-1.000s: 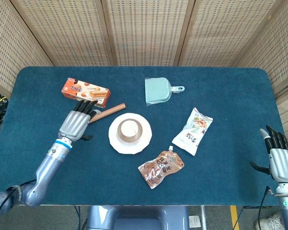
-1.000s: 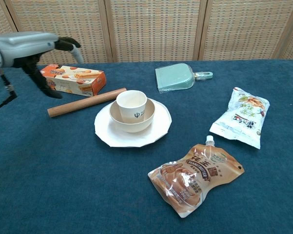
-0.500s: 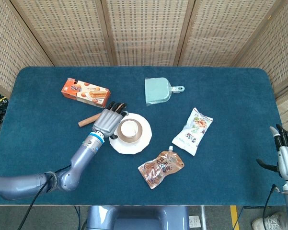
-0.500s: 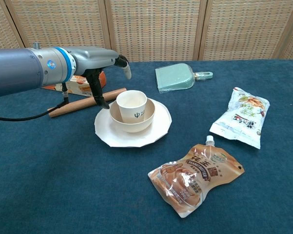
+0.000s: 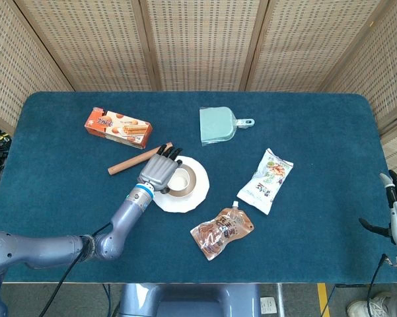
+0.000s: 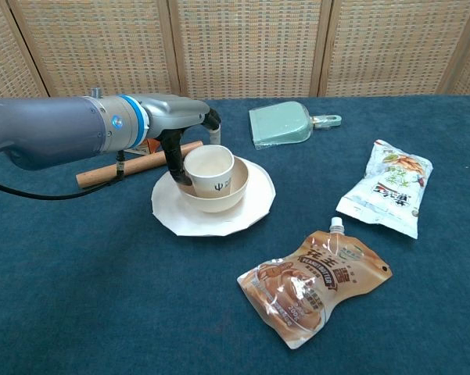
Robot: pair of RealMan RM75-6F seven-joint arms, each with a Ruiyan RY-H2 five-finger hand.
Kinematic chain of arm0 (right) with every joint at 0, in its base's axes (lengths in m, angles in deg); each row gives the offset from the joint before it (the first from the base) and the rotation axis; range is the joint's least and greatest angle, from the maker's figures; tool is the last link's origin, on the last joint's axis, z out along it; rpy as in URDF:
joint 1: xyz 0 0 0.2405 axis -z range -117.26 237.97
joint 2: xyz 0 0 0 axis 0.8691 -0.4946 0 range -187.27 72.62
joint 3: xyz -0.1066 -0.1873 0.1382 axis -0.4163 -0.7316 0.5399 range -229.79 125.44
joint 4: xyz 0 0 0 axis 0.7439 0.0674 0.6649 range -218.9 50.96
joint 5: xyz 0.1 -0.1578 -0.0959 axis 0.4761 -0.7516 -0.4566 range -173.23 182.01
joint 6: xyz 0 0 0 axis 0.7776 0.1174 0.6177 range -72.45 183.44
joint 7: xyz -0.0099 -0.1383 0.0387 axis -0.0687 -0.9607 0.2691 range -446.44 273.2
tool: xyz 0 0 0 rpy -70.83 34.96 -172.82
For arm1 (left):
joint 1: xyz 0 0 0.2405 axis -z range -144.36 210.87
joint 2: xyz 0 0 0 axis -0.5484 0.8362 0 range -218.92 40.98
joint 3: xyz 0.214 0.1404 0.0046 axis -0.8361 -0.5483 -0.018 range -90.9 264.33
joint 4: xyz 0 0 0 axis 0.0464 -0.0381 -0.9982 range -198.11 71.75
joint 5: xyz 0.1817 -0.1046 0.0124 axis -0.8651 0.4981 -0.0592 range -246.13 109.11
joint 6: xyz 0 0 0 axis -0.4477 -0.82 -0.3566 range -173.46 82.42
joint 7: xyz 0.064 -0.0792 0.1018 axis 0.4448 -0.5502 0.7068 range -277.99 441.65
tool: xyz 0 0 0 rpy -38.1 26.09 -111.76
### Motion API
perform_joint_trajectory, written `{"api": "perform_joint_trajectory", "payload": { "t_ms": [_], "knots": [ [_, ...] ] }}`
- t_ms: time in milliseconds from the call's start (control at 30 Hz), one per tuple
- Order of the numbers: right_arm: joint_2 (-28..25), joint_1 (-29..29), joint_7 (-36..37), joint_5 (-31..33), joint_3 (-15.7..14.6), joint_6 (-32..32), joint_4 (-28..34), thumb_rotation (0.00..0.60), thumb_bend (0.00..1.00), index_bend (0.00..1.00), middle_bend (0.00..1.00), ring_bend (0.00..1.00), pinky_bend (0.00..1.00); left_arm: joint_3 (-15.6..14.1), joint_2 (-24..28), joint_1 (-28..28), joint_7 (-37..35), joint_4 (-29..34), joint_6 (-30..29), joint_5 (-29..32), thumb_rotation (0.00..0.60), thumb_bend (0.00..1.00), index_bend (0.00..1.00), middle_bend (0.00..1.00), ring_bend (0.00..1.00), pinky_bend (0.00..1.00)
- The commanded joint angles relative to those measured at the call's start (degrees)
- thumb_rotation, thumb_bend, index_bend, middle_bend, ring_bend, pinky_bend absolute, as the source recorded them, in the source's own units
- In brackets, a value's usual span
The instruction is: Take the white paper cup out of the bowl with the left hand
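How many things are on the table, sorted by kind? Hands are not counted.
Tableware, cup, bowl, plate: 3
Snack packages, box, white bag, brown pouch: 3
Tools, dustpan, wooden stick: 2
Total: 8

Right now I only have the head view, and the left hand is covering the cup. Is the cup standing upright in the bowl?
Observer: Yes. In the chest view the white paper cup stands upright in the bowl, mouth up.
Operator: Where is the thumb?
Observer: The left hand has its thumb hanging down beside the cup's left wall. I cannot tell whether it touches.
Operator: Is the cup lifted?
Observer: No. Its base sits inside the bowl, which rests on the white plate.
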Motion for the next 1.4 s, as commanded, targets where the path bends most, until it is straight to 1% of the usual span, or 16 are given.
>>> {"api": "perform_joint_trajectory", "payload": {
  "t_ms": [33, 233, 300, 367, 533, 667, 767, 833, 1033, 1200, 1400],
  "knots": [
    [-0.1, 0.2, 0.2, 0.1, 0.1, -0.3, 0.1, 0.600, 0.13, 0.00, 0.00, 0.00, 0.00, -0.5, 0.2, -0.2, -1.1, 0.3, -1.0, -1.4, 0.600, 0.34, 0.40, 0.00, 0.00, 0.00],
    [-0.1, 0.3, -0.4, -0.3, 0.0, -0.7, 0.5, 0.600, 0.13, 0.00, 0.00, 0.00, 0.00, -0.8, 4.1, -2.2, -4.6, 4.1, -3.7, -4.9, 0.600, 0.34, 0.41, 0.00, 0.00, 0.00],
    [-0.1, 0.4, -0.5, -0.4, 0.0, -0.9, 0.6, 0.600, 0.13, 0.00, 0.00, 0.00, 0.00, -0.7, 6.0, -3.1, -6.0, 5.9, -4.3, -5.7, 0.600, 0.34, 0.41, 0.00, 0.00, 0.00],
    [-0.2, 0.5, -0.7, -0.4, 0.0, -1.1, 0.7, 0.600, 0.13, 0.00, 0.00, 0.00, 0.00, -1.0, 8.8, -4.8, -8.0, 8.6, -5.6, -7.0, 0.600, 0.33, 0.41, 0.00, 0.00, 0.00],
    [-0.2, 0.5, -1.1, -0.2, 0.1, -1.0, 0.8, 0.600, 0.13, 0.00, 0.00, 0.00, 0.00, -3.5, 14.8, -9.3, -11.8, 13.0, -8.0, -11.1, 0.600, 0.33, 0.40, 0.00, 0.00, 0.00],
    [-0.1, 0.4, -1.6, -0.7, -0.2, -1.1, 1.1, 0.600, 0.13, 0.00, 0.00, 0.00, 0.00, -5.7, 18.4, -13.4, -16.6, 14.5, -9.2, -15.1, 0.600, 0.32, 0.39, 0.00, 0.00, 0.00],
    [0.2, 0.3, -2.3, -1.3, -0.5, -1.2, 1.5, 0.600, 0.13, 0.00, 0.00, 0.00, 0.00, -8.1, 20.4, -16.8, -20.0, 14.6, -10.3, -19.2, 0.600, 0.32, 0.39, 0.00, 0.00, 0.00],
    [0.2, 0.3, -2.7, -1.6, -0.7, -1.2, 1.7, 0.600, 0.13, 0.00, 0.00, 0.00, 0.00, -9.1, 20.6, -18.0, -21.3, 14.0, -10.6, -21.2, 0.600, 0.32, 0.39, 0.00, 0.00, 0.00],
    [0.4, 0.2, -3.8, -2.6, -1.2, -1.7, 2.5, 0.600, 0.13, 0.00, 0.00, 0.00, 0.00, -11.3, 19.2, -20.2, -23.7, 11.2, -9.5, -23.8, 0.600, 0.32, 0.39, 0.00, 0.00, 0.00],
    [0.4, 0.3, -4.5, -3.3, -1.6, -2.0, 3.1, 0.600, 0.13, 0.00, 0.00, 0.00, 0.00, -11.9, 17.4, -20.9, -23.5, 9.9, -9.2, -25.0, 0.600, 0.32, 0.39, 0.00, 0.00, 0.00],
    [0.3, 0.5, -4.9, -4.0, -1.9, -2.8, 3.7, 0.600, 0.13, 0.00, 0.00, 0.00, 0.00, -11.8, 15.3, -20.8, -21.7, 8.7, -8.3, -24.1, 0.600, 0.30, 0.37, 0.00, 0.00, 0.00]
  ]
}}
